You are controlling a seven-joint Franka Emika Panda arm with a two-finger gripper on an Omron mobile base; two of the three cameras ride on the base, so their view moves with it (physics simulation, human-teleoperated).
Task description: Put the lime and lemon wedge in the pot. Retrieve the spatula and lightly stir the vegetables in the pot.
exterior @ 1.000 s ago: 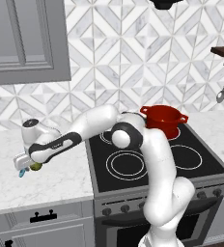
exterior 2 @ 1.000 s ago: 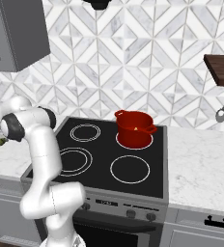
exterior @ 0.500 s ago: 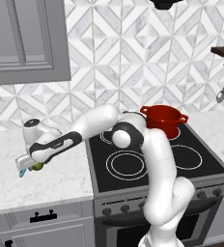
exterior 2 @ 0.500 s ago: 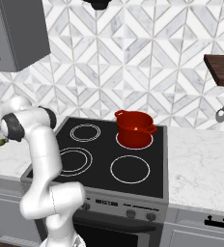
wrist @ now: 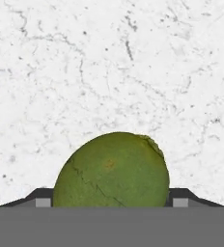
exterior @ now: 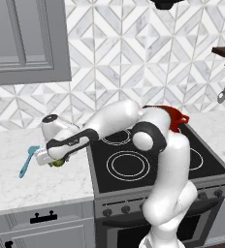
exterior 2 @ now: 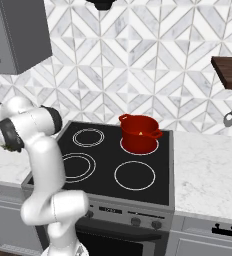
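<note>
White marble desk (exterior: 46,181) runs left of a black stove (exterior: 148,164), with a patterned tile wall behind. Low over that desk, the hand (exterior: 55,162) points downward with the lime (exterior: 59,162) sitting right between its fingers; in the hand view the lime (wrist: 112,171) bulges up between the two dark fingertips (wrist: 180,197), which press against its left and right flanks, so the hand is pinching the lime. Whether the fruit rests on the marble or hangs just above it cannot be told. Just beside the hand, on its far-left side, the light-blue spatula (exterior: 28,160) lies flat on the desk, blade toward the wall. Well apart, on the back right burner, stands the red pot (exterior 2: 138,132), with something small and yellow inside it.
</note>
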